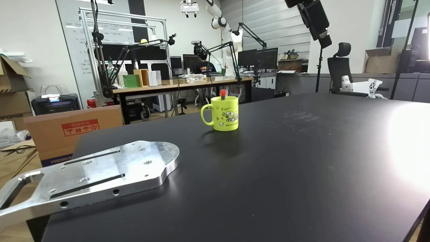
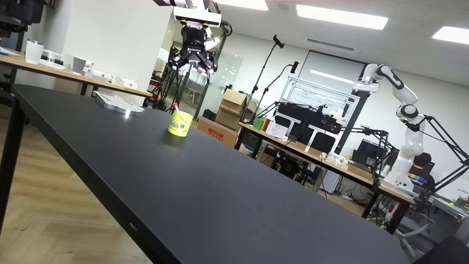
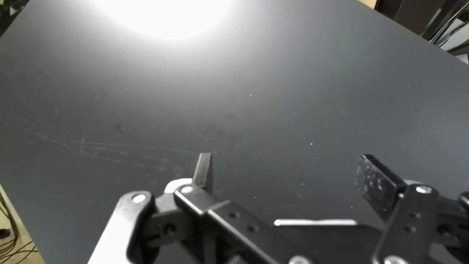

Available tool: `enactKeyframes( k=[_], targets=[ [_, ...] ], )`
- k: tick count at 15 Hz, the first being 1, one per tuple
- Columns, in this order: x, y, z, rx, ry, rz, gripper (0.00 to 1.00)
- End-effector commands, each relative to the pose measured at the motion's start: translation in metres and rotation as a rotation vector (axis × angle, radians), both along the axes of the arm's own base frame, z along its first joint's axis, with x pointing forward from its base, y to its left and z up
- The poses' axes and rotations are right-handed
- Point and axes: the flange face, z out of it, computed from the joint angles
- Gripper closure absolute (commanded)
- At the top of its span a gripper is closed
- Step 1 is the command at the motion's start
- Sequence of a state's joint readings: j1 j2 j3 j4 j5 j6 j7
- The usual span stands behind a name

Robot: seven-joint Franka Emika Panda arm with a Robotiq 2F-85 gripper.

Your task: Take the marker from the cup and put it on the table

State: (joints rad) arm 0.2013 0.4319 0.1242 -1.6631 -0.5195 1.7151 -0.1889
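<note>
1. Table [image 1: 285, 168]: matte black, stretching across both exterior views and nearly all of the wrist view. Washed white by glare [image 3: 161, 14] in the wrist view, and marked there with faint scratches and pale specks.
2. Bench [image 1: 134, 90]: wooden-topped, standing beyond the table in both exterior views, crowded with equipment.
3. White arm [image 2: 410, 143]: mounted on the bench in the background, bent at the joints.
4. Box [image 1: 74, 134]: brown cardboard with a red label, beyond the edge of the table.
5. Plate [image 1: 111, 168]: silvery metal, pierced by holes and slots. Lying on the table, with a cut-out end jutting past the edge.
6. Gripper [image 2: 192, 72]: black, pointing downward, raised well above the table in an exterior view. Spread wide in the wrist view, with fingers [image 3: 373, 179] far apart and just bare tabletop between; has hold of nothing.
7. Mug [image 1: 225, 114]: bright yellow-green, upright on the table, apart from the plate and well apart from the gripper. Carries a dark cartoon print and lettering, with a handle at one side.
8. Marker [image 2: 176, 107]: standing inside the mug, red end up, poking out above the rim. Leans out of line with the mug in an exterior view. Hidden lower down by the mug wall.
</note>
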Motion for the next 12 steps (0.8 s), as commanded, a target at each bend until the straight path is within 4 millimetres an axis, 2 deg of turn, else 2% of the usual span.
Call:
enactKeyframes(
  k=[1,8,12],
  targets=[
    [0.034,0.025,-0.013,-0.013,-0.020,0.058,0.00],
    [0.068,0.102,-0.046,-0.010,-0.067,0.278,0.00],
    [0.079,0.134,-0.061,-0.016,-0.102,0.422,0.00]
  ],
)
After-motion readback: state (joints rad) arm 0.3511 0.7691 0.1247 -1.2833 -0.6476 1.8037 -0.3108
